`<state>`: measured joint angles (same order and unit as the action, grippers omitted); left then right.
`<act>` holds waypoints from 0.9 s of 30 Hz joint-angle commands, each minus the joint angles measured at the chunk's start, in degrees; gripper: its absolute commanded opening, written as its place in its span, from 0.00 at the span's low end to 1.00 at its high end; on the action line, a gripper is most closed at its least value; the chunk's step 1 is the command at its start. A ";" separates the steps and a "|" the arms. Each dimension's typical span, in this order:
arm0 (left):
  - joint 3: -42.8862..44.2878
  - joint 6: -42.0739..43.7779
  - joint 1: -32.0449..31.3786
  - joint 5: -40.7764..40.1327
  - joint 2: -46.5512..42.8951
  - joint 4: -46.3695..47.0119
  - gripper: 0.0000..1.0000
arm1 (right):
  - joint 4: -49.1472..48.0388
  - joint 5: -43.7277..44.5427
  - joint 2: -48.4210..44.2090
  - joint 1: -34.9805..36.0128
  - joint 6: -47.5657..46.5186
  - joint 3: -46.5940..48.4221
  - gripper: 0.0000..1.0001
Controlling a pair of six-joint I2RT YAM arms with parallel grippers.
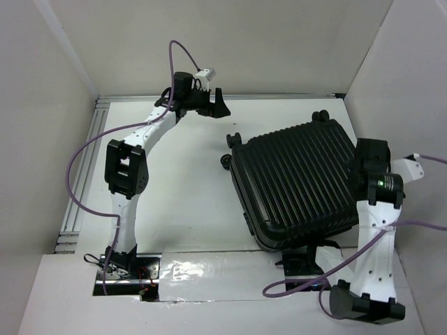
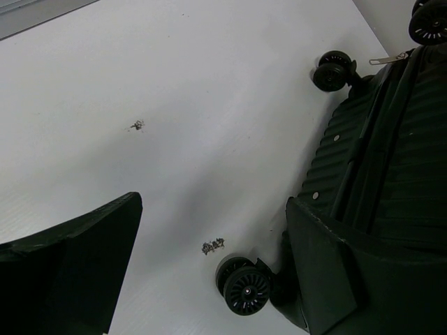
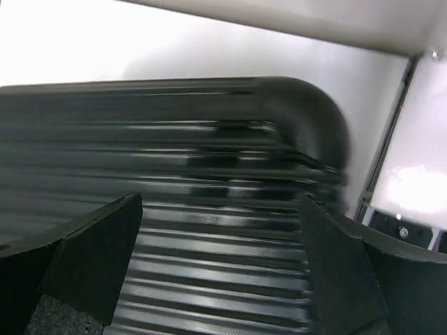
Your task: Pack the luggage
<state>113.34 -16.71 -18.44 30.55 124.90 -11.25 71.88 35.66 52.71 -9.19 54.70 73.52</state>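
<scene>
The luggage (image 1: 293, 181) is a black ribbed hard-shell suitcase lying shut and flat on the right half of the white table (image 1: 188, 181), wheels toward the back left. My left gripper (image 1: 213, 105) hovers open near the back wall, left of the case and apart from it. In the left wrist view the left gripper (image 2: 209, 279) holds nothing; the luggage (image 2: 391, 174) and one wheel (image 2: 246, 287) show by its right finger. My right gripper (image 1: 366, 166) stands open over the case's right edge. In the right wrist view the right gripper (image 3: 220, 265) has only the ribbed shell (image 3: 209, 160) below it.
White walls enclose the table on three sides. An aluminium rail (image 1: 80, 181) runs along the left edge. A shiny taped strip (image 1: 209, 269) lies by the near edge between the arm bases. A silver zipper pull (image 2: 391, 58) sticks out near the far wheel (image 2: 332, 70).
</scene>
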 commanded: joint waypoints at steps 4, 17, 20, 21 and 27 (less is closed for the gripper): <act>2.68 0.80 -0.46 2.59 0.78 2.37 0.97 | -2.43 -7.95 -7.61 -2.94 2.52 -6.53 0.99; 2.06 -1.66 -0.46 7.33 1.92 4.39 0.97 | -7.36 -14.73 -21.58 -2.94 8.41 -20.60 0.99; 3.56 -1.66 -0.46 7.34 2.45 3.77 0.97 | -3.87 -15.44 -20.46 -2.94 9.55 -21.13 0.99; 3.56 -0.96 -0.46 7.34 2.45 3.77 0.97 | -2.72 -14.75 -19.84 -2.94 10.25 -21.13 0.99; 4.96 1.93 -2.13 6.20 3.16 0.89 0.97 | 3.43 -10.88 -14.75 -2.94 8.69 -16.05 0.99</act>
<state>115.02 -17.72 -19.25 35.94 127.44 -10.04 67.68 31.29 34.17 -12.58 60.69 56.03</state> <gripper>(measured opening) 0.968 0.992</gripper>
